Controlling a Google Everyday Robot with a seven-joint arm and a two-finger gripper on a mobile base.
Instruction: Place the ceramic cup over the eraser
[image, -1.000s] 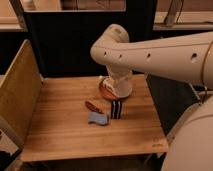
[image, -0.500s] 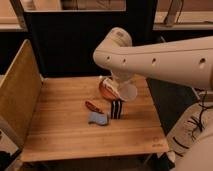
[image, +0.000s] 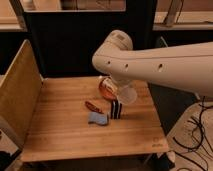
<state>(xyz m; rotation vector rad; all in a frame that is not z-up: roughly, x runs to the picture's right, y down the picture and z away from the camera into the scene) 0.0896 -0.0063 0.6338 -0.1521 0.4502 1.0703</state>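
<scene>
The ceramic cup (image: 128, 95) is off-white and hangs tilted under the end of my arm, well above and to the right of the eraser (image: 116, 108). The eraser stands upright on the wooden table, its black and white stripes showing. My gripper (image: 124, 90) is mostly hidden under the white arm and holds the cup high above the table. The cup is not over the eraser.
A reddish-brown round bowl (image: 107, 87) sits just behind the eraser, under the arm. A reddish-brown oval thing (image: 93, 106) and a flat light-blue piece (image: 98, 118) lie left of the eraser. The wooden table (image: 60, 130) has a raised board (image: 17, 97) along its left side.
The arm has swung slightly right, carrying the cup from over the bowl toward the eraser. The things on the table have not moved.
</scene>
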